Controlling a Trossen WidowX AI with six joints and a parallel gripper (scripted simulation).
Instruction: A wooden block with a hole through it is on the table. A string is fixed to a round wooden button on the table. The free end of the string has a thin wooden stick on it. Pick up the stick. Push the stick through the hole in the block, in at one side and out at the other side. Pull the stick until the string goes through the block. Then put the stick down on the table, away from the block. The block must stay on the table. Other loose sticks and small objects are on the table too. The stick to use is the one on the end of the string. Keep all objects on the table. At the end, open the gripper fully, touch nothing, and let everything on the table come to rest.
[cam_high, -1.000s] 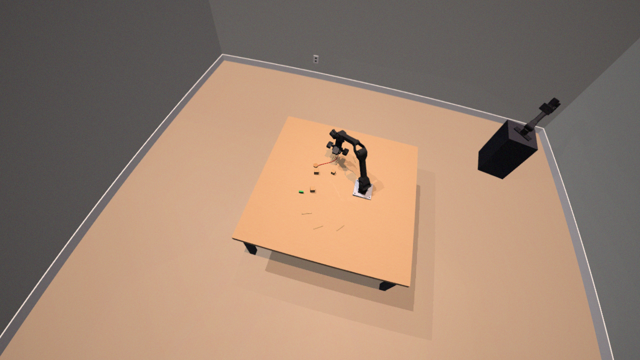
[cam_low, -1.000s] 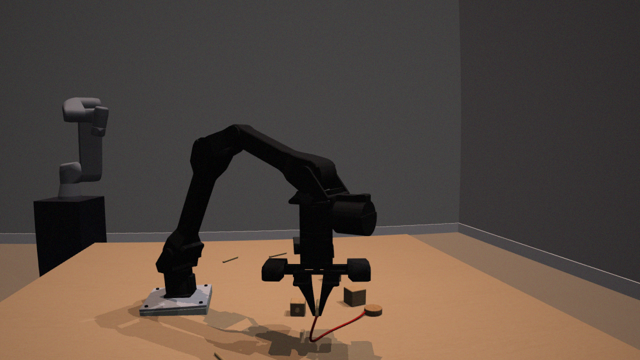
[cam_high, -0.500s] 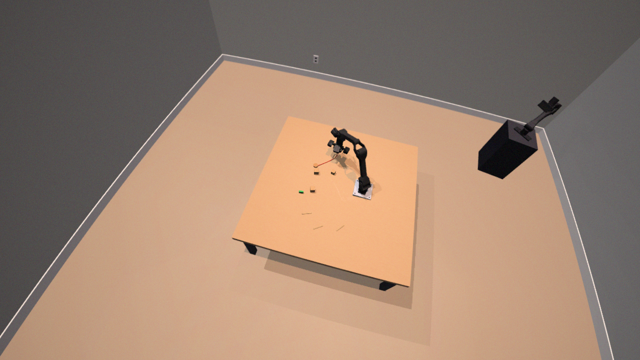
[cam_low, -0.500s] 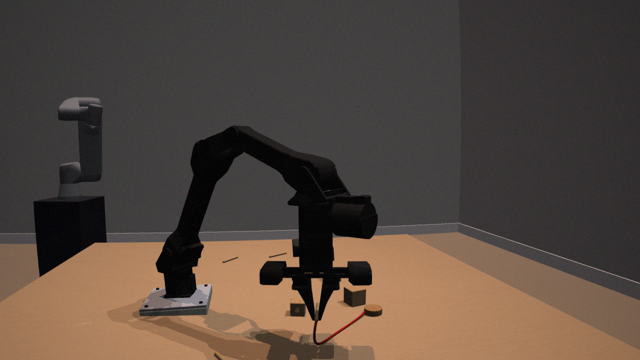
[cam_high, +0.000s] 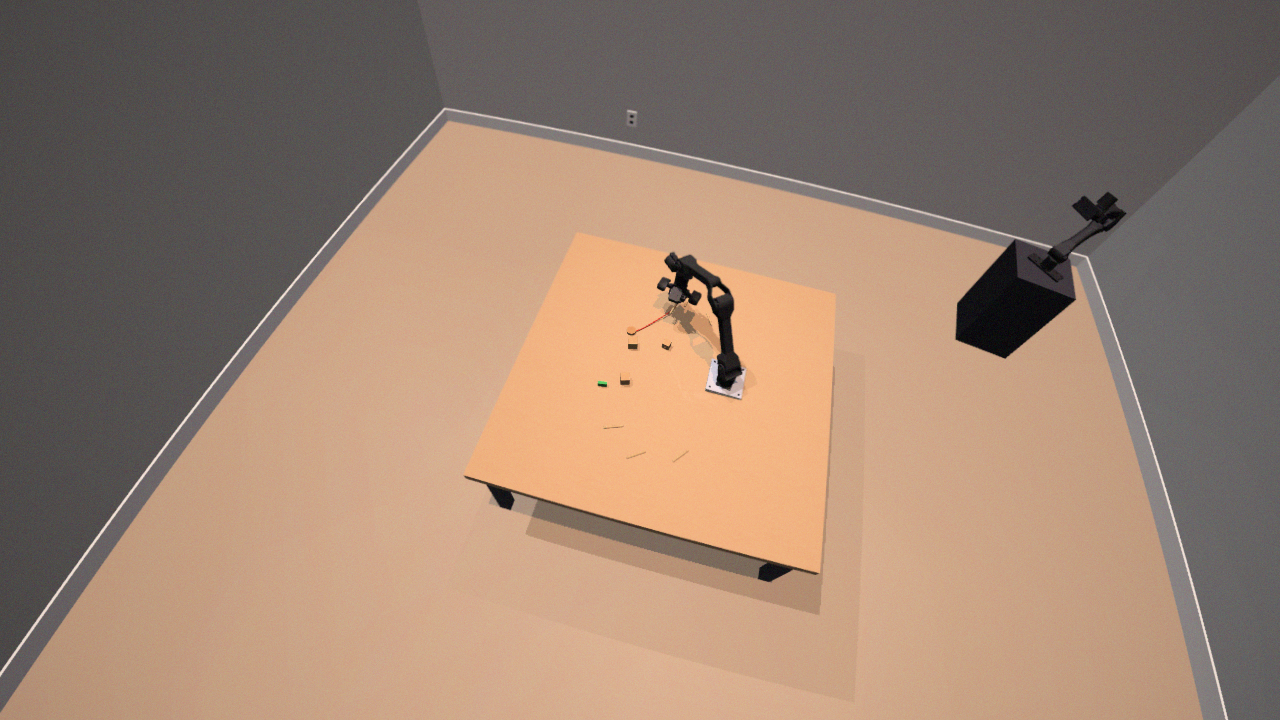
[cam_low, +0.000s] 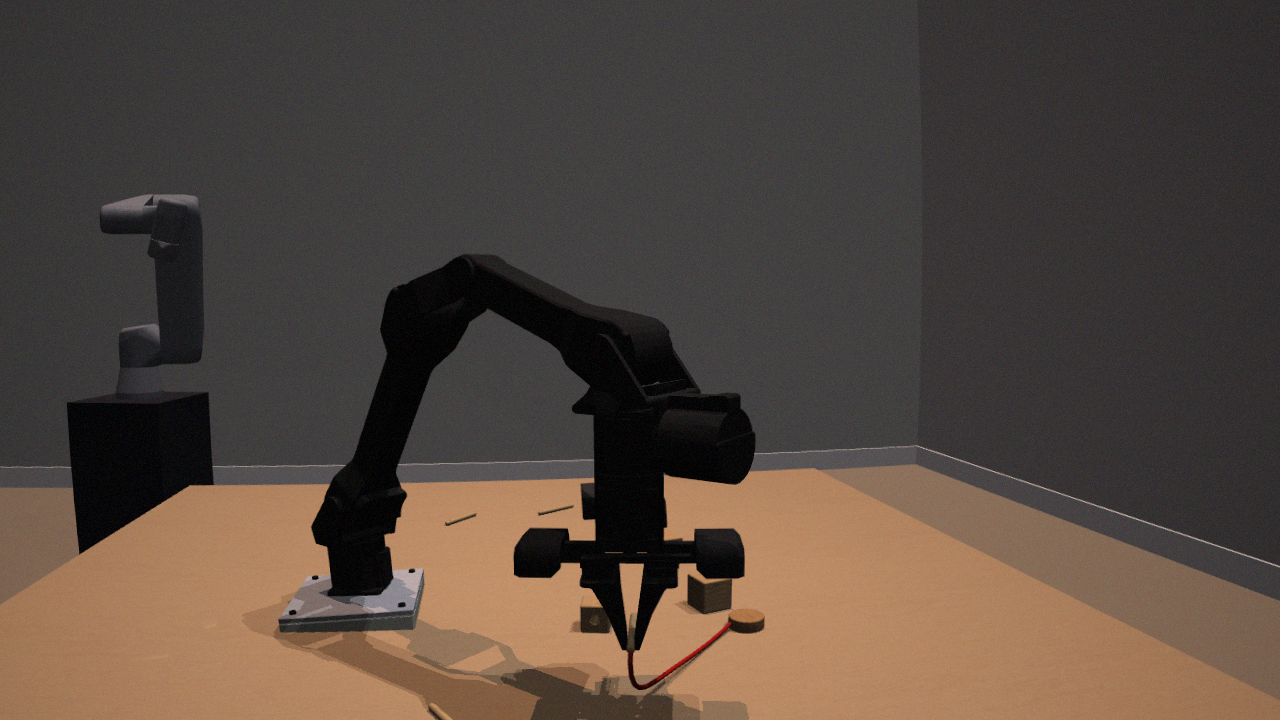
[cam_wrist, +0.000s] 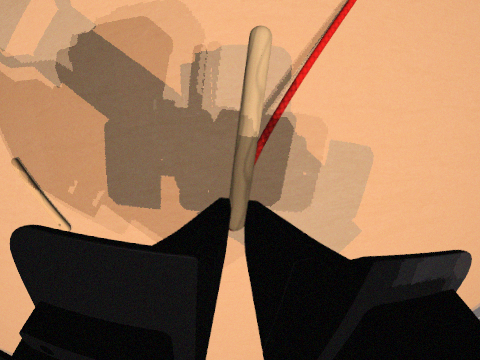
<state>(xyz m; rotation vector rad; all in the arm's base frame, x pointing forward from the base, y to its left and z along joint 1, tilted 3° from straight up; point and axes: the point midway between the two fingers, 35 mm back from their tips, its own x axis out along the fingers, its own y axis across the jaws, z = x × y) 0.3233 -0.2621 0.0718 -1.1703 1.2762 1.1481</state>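
Observation:
My gripper (cam_low: 631, 646) (cam_wrist: 236, 209) is shut on the string's pale wooden stick (cam_wrist: 256, 80) (cam_low: 631, 632), near the stick's string end, and holds it above the table. The stick's free end sticks out past the fingertips in the wrist view. The red string (cam_low: 684, 666) (cam_wrist: 300, 82) (cam_high: 651, 323) hangs from the fingertips, dips, and runs to the round wooden button (cam_low: 746, 620) (cam_high: 631, 331). The small block with a hole (cam_low: 593, 616) (cam_high: 665, 345) stands on the table behind the gripper in the exterior view, partly covered by a finger. The string lies outside the block.
A plain wooden block (cam_low: 708, 594) (cam_high: 632, 345) stands close to the button. Another block (cam_high: 624, 379) and a green piece (cam_high: 602, 384) stand farther off. Loose sticks lie beyond them (cam_high: 613, 427), and one loose stick (cam_wrist: 42, 194) (cam_low: 439, 711) lies near the gripper.

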